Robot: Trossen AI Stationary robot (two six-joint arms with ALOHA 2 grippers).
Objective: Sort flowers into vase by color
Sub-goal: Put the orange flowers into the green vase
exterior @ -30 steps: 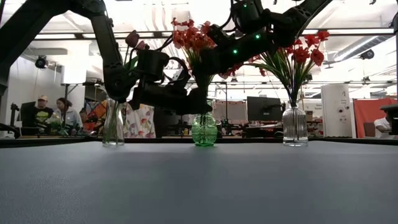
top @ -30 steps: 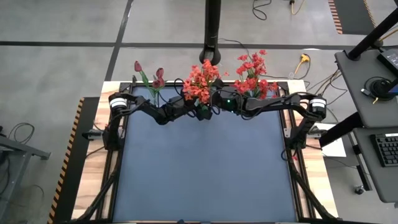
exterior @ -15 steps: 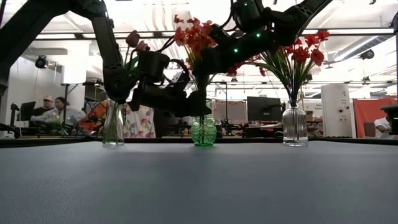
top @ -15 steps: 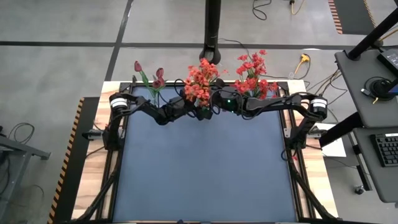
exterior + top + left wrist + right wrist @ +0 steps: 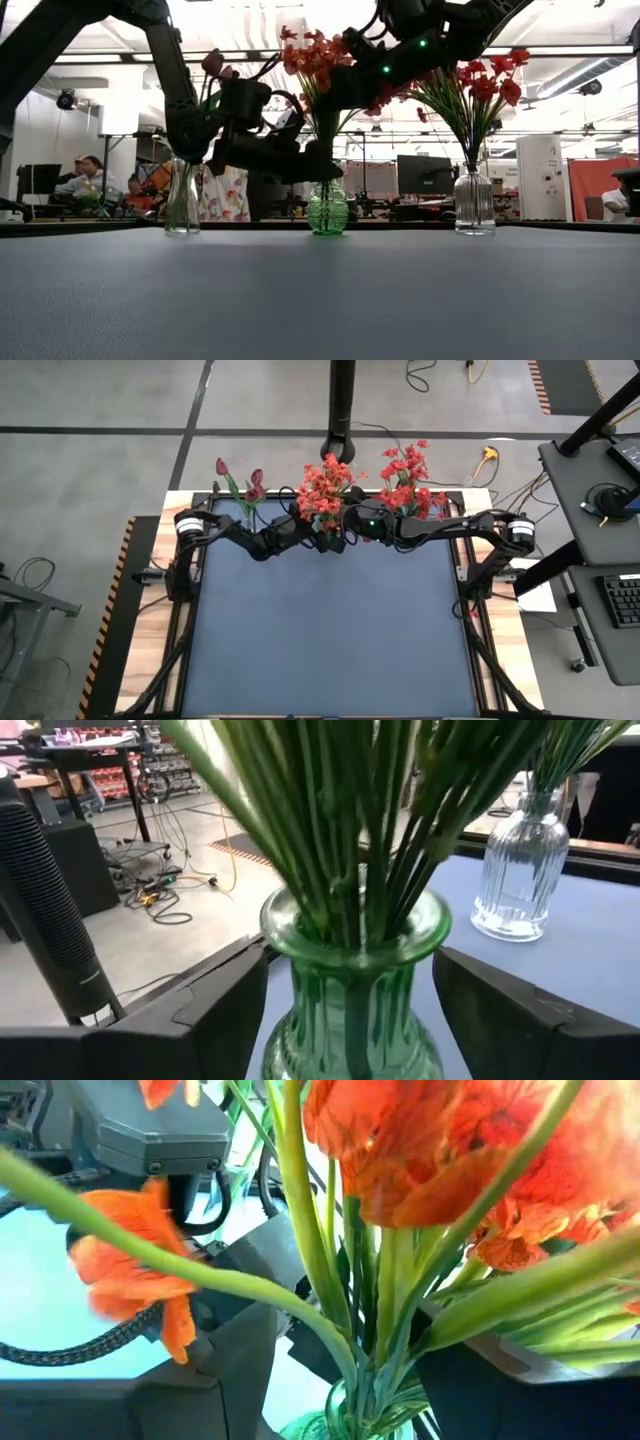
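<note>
**Both grippers parted around the middle bunch**

Left gripper point(image 5: 350, 1010) sits at the green vase point(image 5: 327, 208) in the middle of the table's far edge, its two dark fingers point(image 5: 215, 1010) spread apart on either side of the vase's neck. In the left wrist view a gap shows between each finger and the glass, so the vase is flanked, not clamped. Right gripper point(image 5: 345, 1370) hangs higher up at the same bunch, among the stems and blooms above the vase mouth; its fingers point(image 5: 240, 1360) also stand apart, with green stems passing between them and none visibly pinched.

The orange-red flowers point(image 5: 325, 485) stand upright in the green vase, their thin stems gathered into its mouth. A second bunch, the red flowers point(image 5: 480, 85), stands in a clear ribbed vase point(image 5: 474, 205) farther along the far edge on the right arm's side. Dark maroon buds point(image 5: 238, 475) stand in another clear vase point(image 5: 182, 205) on the left arm's side. All three vases are in a row along the back of the dark table mat point(image 5: 320, 630), well apart from one another.

Beyond the table, in the low view, a seated person point(image 5: 88, 180) shows in the room behind.
</note>
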